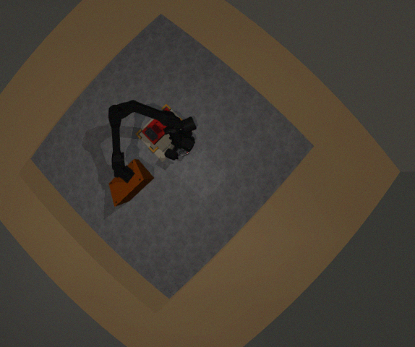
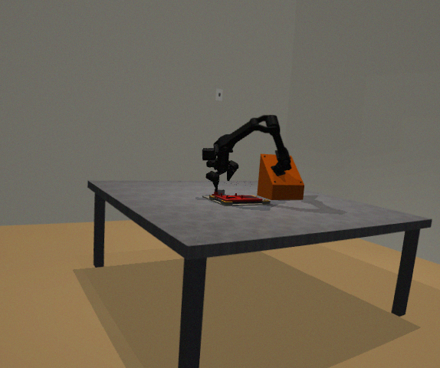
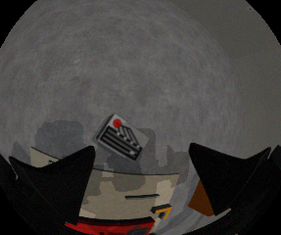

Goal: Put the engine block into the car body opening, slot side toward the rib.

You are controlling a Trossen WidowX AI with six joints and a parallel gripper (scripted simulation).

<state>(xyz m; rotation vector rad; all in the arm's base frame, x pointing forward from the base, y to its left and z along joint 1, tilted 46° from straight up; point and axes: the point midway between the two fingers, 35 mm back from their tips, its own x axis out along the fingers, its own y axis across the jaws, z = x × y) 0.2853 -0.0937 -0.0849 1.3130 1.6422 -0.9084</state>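
Observation:
The engine block (image 3: 125,139) (image 1: 184,153) is a small grey block with black slots and a red dot on top. It is outside the red car body (image 3: 113,227) (image 1: 153,131) (image 2: 247,199), beyond the edge of the cream board. In the wrist view it sits turned at an angle, left of centre between the fingers. My gripper (image 3: 143,151) (image 2: 222,185) is wide open and tilted, above the block, with nothing held. One finger reaches low near the block in the exterior view. The opening in the car body is hidden by the arm or cut off by the wrist view.
The cream board (image 1: 165,144) (image 3: 101,197) carries the car body. An orange-yellow corner bracket (image 1: 153,150) (image 3: 163,211) stands at its corner, with others around the car body. The orange wedge base (image 1: 131,184) (image 2: 287,192) (image 3: 202,202) bears the arm.

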